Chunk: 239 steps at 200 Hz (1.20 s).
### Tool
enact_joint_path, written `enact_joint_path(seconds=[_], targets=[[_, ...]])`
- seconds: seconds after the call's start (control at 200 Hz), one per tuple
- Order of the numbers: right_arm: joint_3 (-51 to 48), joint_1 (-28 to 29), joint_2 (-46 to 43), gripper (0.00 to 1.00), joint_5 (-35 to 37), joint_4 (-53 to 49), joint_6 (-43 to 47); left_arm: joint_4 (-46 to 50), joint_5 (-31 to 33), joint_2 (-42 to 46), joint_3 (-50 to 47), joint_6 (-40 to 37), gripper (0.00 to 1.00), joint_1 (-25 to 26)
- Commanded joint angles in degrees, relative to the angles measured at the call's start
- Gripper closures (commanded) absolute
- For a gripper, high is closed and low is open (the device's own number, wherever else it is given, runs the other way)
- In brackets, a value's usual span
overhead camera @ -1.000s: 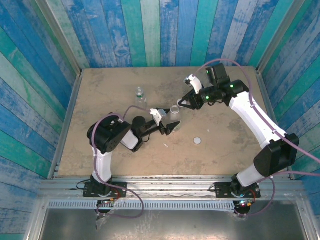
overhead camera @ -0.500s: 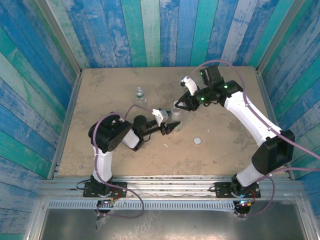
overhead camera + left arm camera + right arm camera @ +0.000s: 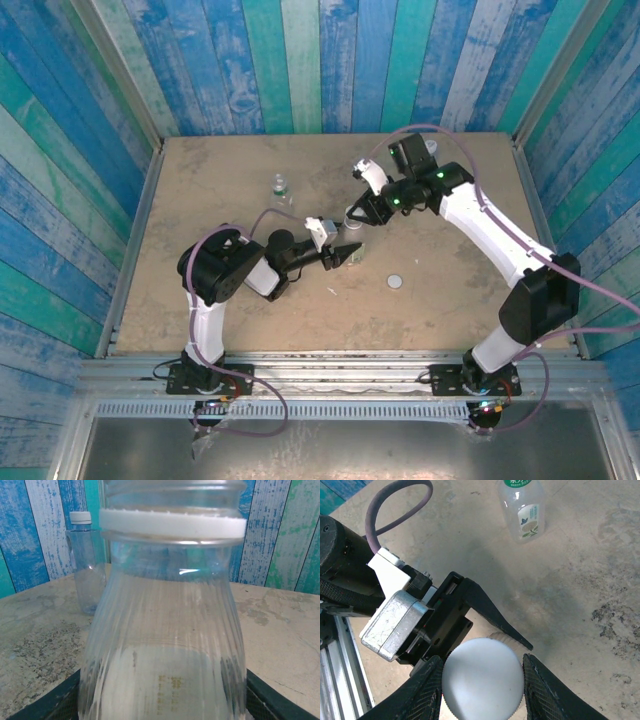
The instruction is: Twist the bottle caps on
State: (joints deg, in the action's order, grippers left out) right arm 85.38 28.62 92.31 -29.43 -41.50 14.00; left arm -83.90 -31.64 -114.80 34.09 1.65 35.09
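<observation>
- The right claw (image 3: 482, 659) was pinched on a small round white plastic screw cap (image 3: 482, 680), with a finger pressed to either side of it.
- The left claw (image 3: 345, 253) was closed around the body of a clear ribbed plastic bottle (image 3: 165, 630), which stood upright.
- The bottle's open neck lay straight below the right claw, with its long axis pointing up at the cap. Whether cap and neck touched could not be told.
- The coming move probably called for lowering the cap along that axis, then turning it.

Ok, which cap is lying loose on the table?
The loose cap, flat on the table, nearer the arm bases than both grippers. The held cap is in the right gripper; the third cap tops the far bottle.
</observation>
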Motion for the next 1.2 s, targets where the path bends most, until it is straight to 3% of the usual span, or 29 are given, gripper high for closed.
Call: enact_joint_path(seconds=[0.0, 0.801, 1.192], targets=[[0.49, 0.54, 1.16, 0.55, 1.13, -0.95, 1.29, 1.39, -0.21, -2.87, 0.87, 0.86, 0.41, 0.0], [-0.97, 1.7, 1.92, 0.56, 7.88, -2.54, 3.18, -0.32, -2.03, -4.27, 1.86, 4.26, 0.4, -0.02], [-0.39, 1.65, -0.73, 0.41, 7.61, -0.84, 0.91, -0.04, -2.21, -4.54, 1.68, 2.94, 0.4, -0.02]])
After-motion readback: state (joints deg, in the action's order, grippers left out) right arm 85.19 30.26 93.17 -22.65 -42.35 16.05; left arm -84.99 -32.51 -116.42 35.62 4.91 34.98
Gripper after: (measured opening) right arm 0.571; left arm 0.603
